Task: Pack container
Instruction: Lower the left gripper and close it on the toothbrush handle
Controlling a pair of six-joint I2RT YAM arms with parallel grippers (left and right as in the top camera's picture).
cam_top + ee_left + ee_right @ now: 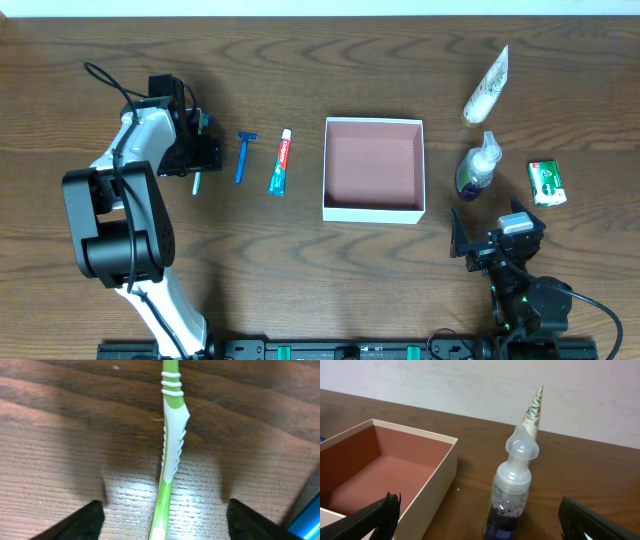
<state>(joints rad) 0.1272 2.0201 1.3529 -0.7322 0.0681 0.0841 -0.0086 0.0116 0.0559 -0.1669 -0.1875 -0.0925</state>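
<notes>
The container point(374, 210), a square white box with a pinkish-brown inside, stands empty mid-table; its near wall point(427, 485) also shows in the right wrist view. A green and white toothbrush point(170, 450) lies flat on the wood. My left gripper point(162, 521) is low over it, open, with a black finger on each side and a gap to the handle on both. From overhead, that gripper point(200, 150) covers most of the toothbrush point(197, 184). My right gripper point(480, 522) is open and empty, just in front of a clear pump bottle point(512, 490) of dark blue liquid.
A blue razor point(243, 157) and a toothpaste tube point(281, 163) lie between the left arm and the container. Right of the container are a white tube point(487, 87), the pump bottle point(478, 168) and a green packet point(547, 183).
</notes>
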